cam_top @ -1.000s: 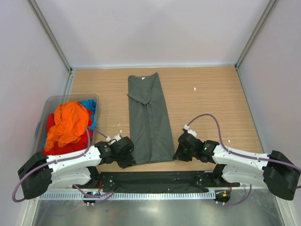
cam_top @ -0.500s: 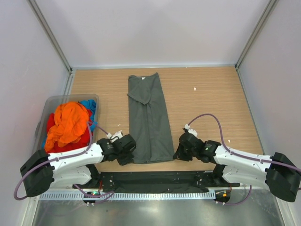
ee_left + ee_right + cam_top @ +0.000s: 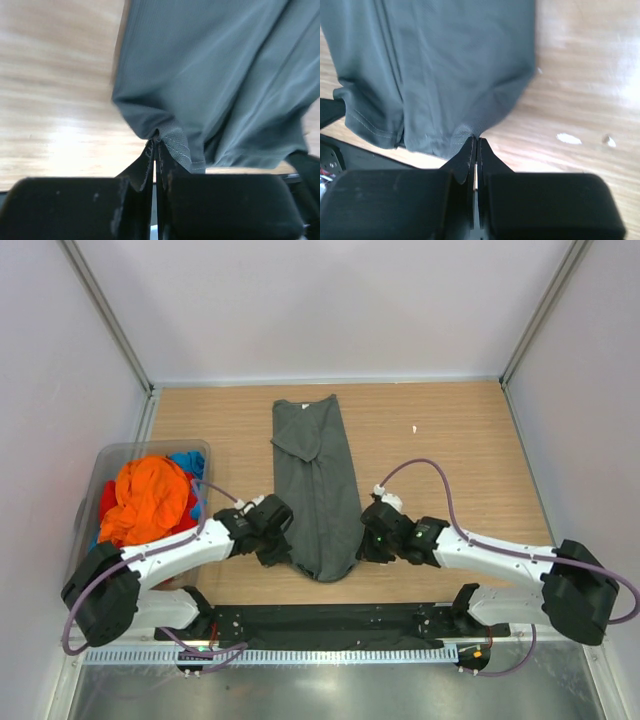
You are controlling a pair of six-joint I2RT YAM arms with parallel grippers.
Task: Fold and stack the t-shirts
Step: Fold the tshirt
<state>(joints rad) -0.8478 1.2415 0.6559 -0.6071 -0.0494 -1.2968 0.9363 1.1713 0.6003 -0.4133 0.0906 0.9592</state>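
A dark grey-green t-shirt (image 3: 318,480) lies lengthwise in a narrow folded strip down the middle of the wooden table. Its near hem is lifted off the table between both grippers. My left gripper (image 3: 284,545) is shut on the hem's left corner (image 3: 172,142), seen pinched at the fingertips in the left wrist view. On the opposite corner (image 3: 465,132) my right gripper (image 3: 360,543) is shut. The orange, red and blue t-shirts (image 3: 150,500) sit heaped in the bin at the left.
The translucent grey plastic bin (image 3: 110,455) stands at the table's left edge. A black mat (image 3: 330,625) runs along the near edge between the arm bases. White walls and metal posts enclose the table. Small white flecks (image 3: 414,428) lie on the wood.
My left gripper has shut on the hem corner. Both grippers moved away from the near edge, lifting the shirt's near end and dragging it up the table.
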